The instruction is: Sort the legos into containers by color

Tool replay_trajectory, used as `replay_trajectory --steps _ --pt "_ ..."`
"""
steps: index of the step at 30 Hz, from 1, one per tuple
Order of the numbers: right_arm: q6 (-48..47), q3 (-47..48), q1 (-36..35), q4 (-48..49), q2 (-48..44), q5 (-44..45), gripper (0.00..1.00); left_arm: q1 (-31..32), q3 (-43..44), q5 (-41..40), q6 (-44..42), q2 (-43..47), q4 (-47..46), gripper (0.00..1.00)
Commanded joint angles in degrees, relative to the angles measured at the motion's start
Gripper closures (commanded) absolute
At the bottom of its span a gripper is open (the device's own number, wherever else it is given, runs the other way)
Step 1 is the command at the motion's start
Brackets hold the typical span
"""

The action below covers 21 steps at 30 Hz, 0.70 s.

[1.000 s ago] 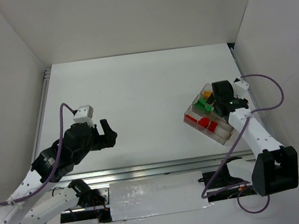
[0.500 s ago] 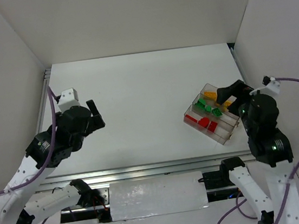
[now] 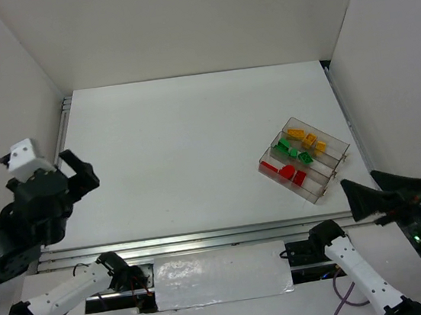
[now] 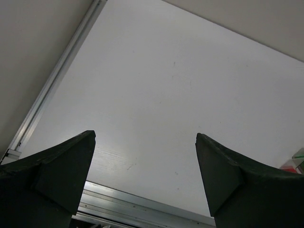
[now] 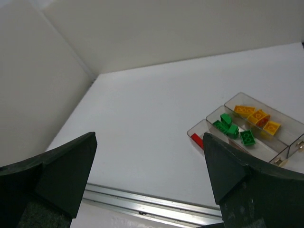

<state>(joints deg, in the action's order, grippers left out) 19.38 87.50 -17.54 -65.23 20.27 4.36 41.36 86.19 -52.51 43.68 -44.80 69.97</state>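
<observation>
The clear three-compartment tray [image 3: 323, 177] sits at the right of the table. Yellow-orange legos [image 3: 305, 137] lie in its far compartment, green legos [image 3: 292, 150] in the middle one and red legos [image 3: 286, 170] in the near one. My right gripper [image 3: 357, 179] is open and empty, raised near the table's front right corner, apart from the tray. Its wrist view shows the tray [image 5: 285, 142], the yellow-orange [image 5: 256, 115], green [image 5: 232, 129] and red [image 5: 197, 140] legos past the open gripper [image 5: 149, 137]. My left gripper [image 3: 80, 172] is open and empty at the far left [image 4: 145, 137].
An aluminium rail [image 3: 205, 239] runs along the table's near edge and another [image 3: 62, 141] along its left edge. White walls enclose the table on the left, back and right. The tray's corner peeks in at the left wrist view's right edge [image 4: 299, 159].
Both arms have pulled back and up. The right gripper left the tray and swung to the front right corner. The left gripper moved left to the table's edge.
</observation>
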Motion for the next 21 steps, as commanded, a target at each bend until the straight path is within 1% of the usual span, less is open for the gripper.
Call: replay_trajectory --steps 1,4,6,10,13,21 --pt "-1.98 5.91 -5.81 -8.67 -1.20 8.00 0.00 -0.32 2.40 -1.37 -0.97 5.58 5.69 0.01" --pt "-1.27 5.40 -8.29 -10.26 -2.51 9.52 0.00 -0.32 2.05 -0.49 -0.53 8.57 8.06 0.00" --pt "-1.10 3.56 -8.65 -10.18 -3.57 9.61 0.01 -0.32 0.91 0.04 -0.61 10.25 8.60 0.00" --pt "-0.66 2.67 -8.92 -10.00 -5.94 11.89 0.00 -0.32 -1.64 1.44 -1.49 17.17 7.37 0.00" --pt "-0.22 3.37 -9.00 -9.83 -6.30 12.95 0.00 -0.32 -2.69 2.59 -1.67 20.70 7.02 0.01" --pt "-0.22 2.50 -8.91 -8.77 -5.51 12.60 0.00 -0.32 -3.49 1.88 -0.88 21.68 7.81 0.01"
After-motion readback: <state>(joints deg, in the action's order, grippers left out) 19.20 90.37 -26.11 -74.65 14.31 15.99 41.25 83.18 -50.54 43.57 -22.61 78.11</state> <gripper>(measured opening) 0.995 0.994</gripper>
